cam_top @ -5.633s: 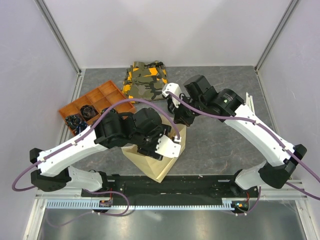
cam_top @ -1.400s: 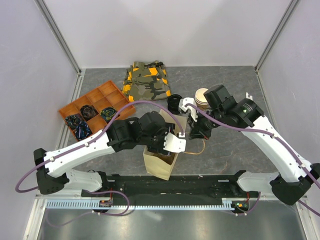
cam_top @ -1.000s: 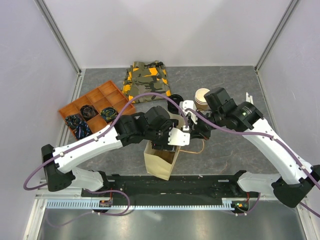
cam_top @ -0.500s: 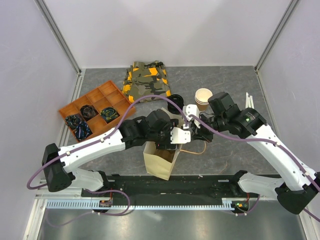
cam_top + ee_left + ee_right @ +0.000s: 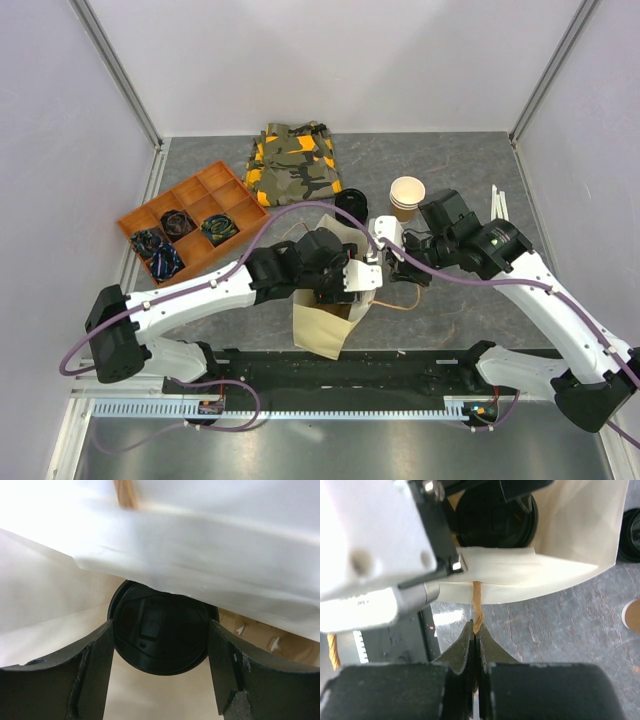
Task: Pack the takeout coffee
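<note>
The takeout coffee shows as its round black lid [image 5: 160, 635], low inside the open brown paper bag [image 5: 320, 325]. My left gripper [image 5: 160, 670] reaches into the bag's mouth, its fingers [image 5: 95, 665] against both sides of the cup, shut on it. In the top view the left gripper [image 5: 345, 285] covers the bag's opening. My right gripper [image 5: 476, 630] is shut on the bag's twisted paper handle [image 5: 477, 600] and holds it out to the right of the bag [image 5: 570, 540]. The coffee's lid also shows in the right wrist view [image 5: 495, 515]. The cup's brown body is hidden.
A stack of lidless tan cups [image 5: 406, 195] and a loose black lid [image 5: 350, 203] stand behind the bag. An orange compartment tray [image 5: 190, 215] is at the left, a camouflage cloth [image 5: 293, 160] at the back, and white sticks [image 5: 497, 203] at the right.
The bag still stands upright. My left gripper has gone down into its mouth with the coffee. My right gripper has drawn the handle to the right.
</note>
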`<action>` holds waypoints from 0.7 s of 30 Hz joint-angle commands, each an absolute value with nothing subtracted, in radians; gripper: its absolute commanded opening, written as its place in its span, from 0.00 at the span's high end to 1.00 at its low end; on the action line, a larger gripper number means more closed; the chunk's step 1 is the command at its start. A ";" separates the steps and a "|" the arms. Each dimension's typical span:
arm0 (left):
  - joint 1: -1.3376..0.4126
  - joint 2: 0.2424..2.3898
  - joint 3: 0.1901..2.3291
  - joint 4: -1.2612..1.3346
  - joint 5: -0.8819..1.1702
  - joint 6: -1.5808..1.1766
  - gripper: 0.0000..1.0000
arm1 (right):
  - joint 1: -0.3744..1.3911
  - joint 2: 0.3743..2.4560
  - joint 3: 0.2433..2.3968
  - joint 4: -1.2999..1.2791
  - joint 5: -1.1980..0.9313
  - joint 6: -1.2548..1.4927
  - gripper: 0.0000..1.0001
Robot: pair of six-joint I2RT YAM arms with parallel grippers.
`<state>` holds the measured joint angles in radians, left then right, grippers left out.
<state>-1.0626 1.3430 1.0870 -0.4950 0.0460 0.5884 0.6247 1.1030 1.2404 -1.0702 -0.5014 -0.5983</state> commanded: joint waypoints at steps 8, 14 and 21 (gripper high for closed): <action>-1.052 1.364 0.980 -0.393 -0.024 0.414 0.78 | 0.607 1.115 1.308 -1.187 -0.572 -0.798 1.00; -1.052 1.387 0.976 -0.402 -0.009 0.373 0.78 | 0.606 1.138 1.358 -1.226 -0.597 -0.822 1.00; -1.052 1.442 0.989 -0.434 -0.005 0.315 0.78 | 0.604 1.120 1.347 -1.238 -0.581 -0.844 1.00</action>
